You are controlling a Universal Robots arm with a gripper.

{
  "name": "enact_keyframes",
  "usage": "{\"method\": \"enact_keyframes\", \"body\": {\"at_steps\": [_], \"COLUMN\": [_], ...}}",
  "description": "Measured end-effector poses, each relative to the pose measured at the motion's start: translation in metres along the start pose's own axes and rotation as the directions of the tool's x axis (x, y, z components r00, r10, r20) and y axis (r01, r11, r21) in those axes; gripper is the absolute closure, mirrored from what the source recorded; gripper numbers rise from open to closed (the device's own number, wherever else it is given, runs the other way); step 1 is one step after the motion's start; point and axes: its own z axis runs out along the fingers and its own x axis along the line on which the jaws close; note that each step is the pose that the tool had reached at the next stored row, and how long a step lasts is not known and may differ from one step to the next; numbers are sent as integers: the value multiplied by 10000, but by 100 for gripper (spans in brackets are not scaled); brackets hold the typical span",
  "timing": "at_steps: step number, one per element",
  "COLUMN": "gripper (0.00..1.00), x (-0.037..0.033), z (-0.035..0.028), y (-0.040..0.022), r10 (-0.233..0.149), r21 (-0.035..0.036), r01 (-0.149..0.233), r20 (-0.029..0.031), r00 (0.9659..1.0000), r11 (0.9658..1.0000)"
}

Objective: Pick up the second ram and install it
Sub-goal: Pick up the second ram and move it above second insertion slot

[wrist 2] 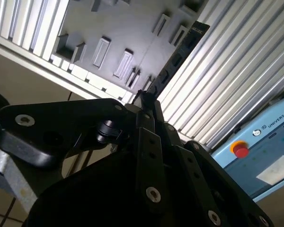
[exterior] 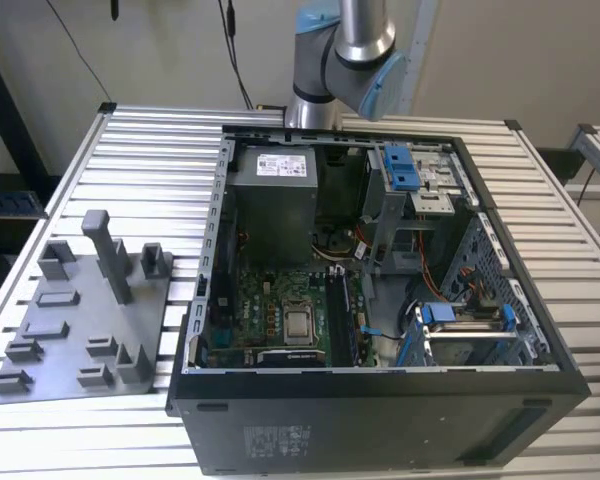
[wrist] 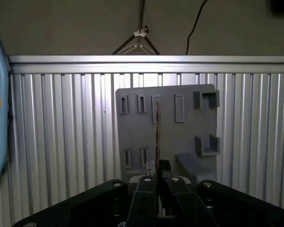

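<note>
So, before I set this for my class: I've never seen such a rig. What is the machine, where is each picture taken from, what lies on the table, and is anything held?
It is one robot arm, and its end effector does the grasping. The exterior view comes from a camera off the arm; both wrist views come from cameras riding near its wrist. On the slatted table sit an open computer case and, at the exterior view's left, a gray holder plate with upright posts. The end effector is shut on a dark memory stick, with the plate behind it in both wrist views.
</note>
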Motion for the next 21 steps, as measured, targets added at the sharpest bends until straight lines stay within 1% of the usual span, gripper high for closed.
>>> {"method": "enact_keyframes", "body": {"at_steps": [3,6,12,16,21], "gripper": [86,86,86,86,86], "x": [-2,-5,-11,-16,-20], "z": [-1,-3,-7,-8,-11], "y": [-83,-187,-407,-576,-751], "r10": [1,3,7,11,11], "r21": [-11,-46,-115,-163,-194], "r01": [-1,-3,-7,-11,-12], "r20": [1,-1,-3,-4,-4], "r00": [10000,10000,10000,10000,10000], "r11": [10000,10000,9999,9999,9998]}}
